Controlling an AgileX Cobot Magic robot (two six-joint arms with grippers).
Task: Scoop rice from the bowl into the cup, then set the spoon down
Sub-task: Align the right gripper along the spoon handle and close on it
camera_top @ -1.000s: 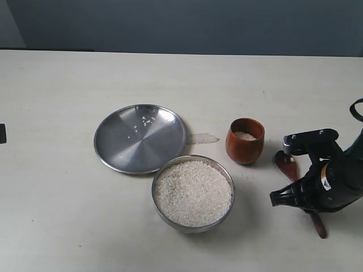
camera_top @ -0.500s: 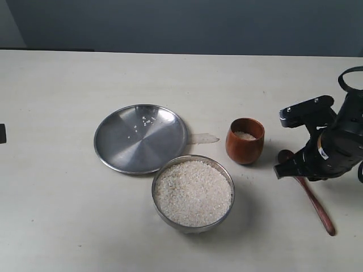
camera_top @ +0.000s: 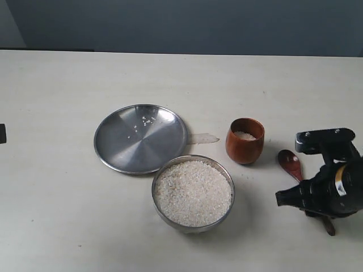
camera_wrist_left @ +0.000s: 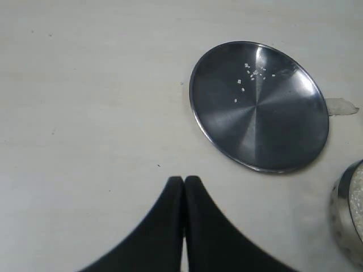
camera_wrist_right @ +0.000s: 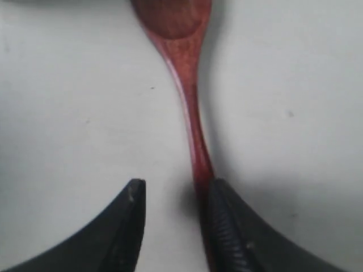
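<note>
The steel bowl (camera_top: 193,193) holds a heap of white rice (camera_top: 193,191) at the front middle. To its right and further back stands the reddish-brown wooden cup (camera_top: 245,140) with some rice inside. The wooden spoon (camera_top: 290,163) lies flat on the table right of the cup. My right gripper (camera_top: 313,203) hangs over its handle. In the right wrist view that gripper (camera_wrist_right: 177,187) is open, and the spoon (camera_wrist_right: 184,62) handle lies between the fingers, against the inside of one finger (camera_wrist_right: 224,209). My left gripper (camera_wrist_left: 184,180) is shut and empty, near the plate.
A flat steel plate (camera_top: 140,137) with a few stray grains lies behind and left of the bowl; it also shows in the left wrist view (camera_wrist_left: 260,107), with the bowl's wall (camera_wrist_left: 349,212) at the frame edge. A small clear scrap (camera_top: 202,137) lies between plate and cup.
My right gripper rose and drew back, leaving the whole spoon in sight on the table, then came forward and down over the handle again. The spoon's head shifted slightly.
</note>
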